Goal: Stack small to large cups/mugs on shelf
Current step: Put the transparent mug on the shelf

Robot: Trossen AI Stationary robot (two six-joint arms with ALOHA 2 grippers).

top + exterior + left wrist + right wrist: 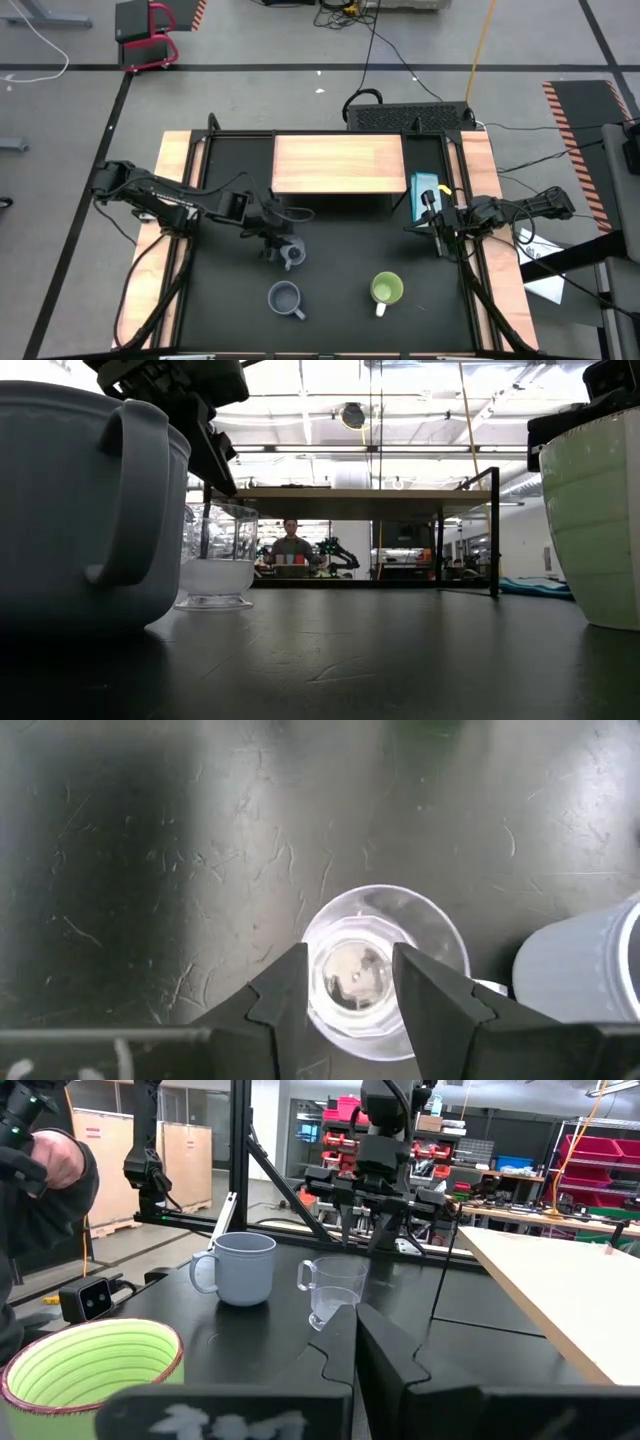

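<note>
Nearest the low camera looms the grey-blue mug (85, 510), its handle turned toward the lens, with the lime-green mug (592, 510) filling the opposite edge.

The left gripper (348, 982) hangs directly over the small clear glass cup (375, 970), its fingers (283, 1000) only partly open and straddling the cup's rim without visibly pinching it (one dark finger appears to dip inside the glass in the low view, though that cannot be told for sure). The cup stands upright on the black table (340, 260), just in front of the shelf's left end and near the grey-blue mug (285, 297), which sits closer to the table's front edge. The lime-green mug (386, 289), white handle pointing toward the front, stands well apart to the right of both.

The shelf (338, 163), a light-wood board on a black frame, spans the back of the table with nothing on it.

The right gripper (437, 228) waits at the table's right side, beside the shelf's right end, its fingers pressed together and holding nothing.

A person (291, 546) sits far off in the room behind.
</note>
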